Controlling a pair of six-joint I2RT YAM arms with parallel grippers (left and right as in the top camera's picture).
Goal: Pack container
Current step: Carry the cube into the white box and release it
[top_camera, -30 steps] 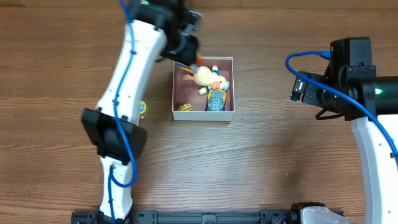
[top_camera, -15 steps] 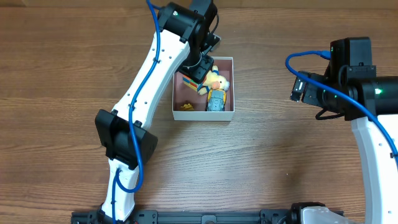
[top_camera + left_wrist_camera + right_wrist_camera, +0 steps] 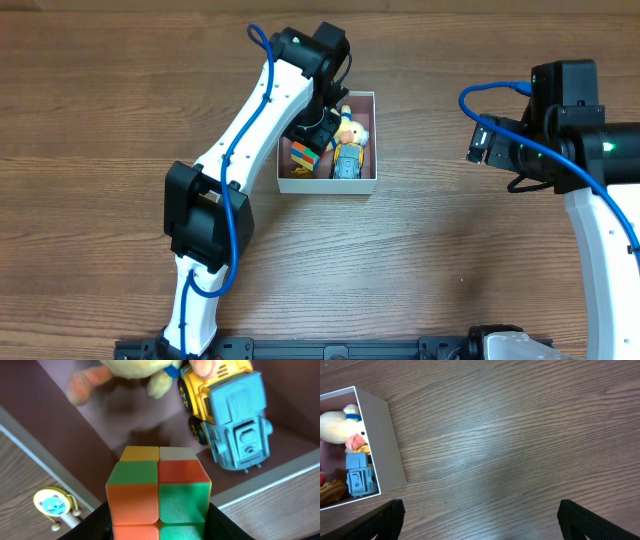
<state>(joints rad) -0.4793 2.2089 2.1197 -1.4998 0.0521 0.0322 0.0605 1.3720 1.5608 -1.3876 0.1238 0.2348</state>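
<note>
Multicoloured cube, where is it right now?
Overhead, the cube is held in the left gripper over the left side of the container, beside the truck.

The left arm (image 3: 245, 125) and right arm (image 3: 600, 240) have white links, black joints, blue cables.

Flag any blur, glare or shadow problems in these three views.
Left wrist: cube and truck sharp, plush duck at the top edge soft. Overhead: even light, no glare; the left arm covers part of the container. Right wrist: crisp grain, a pale sheen across the table.
</note>
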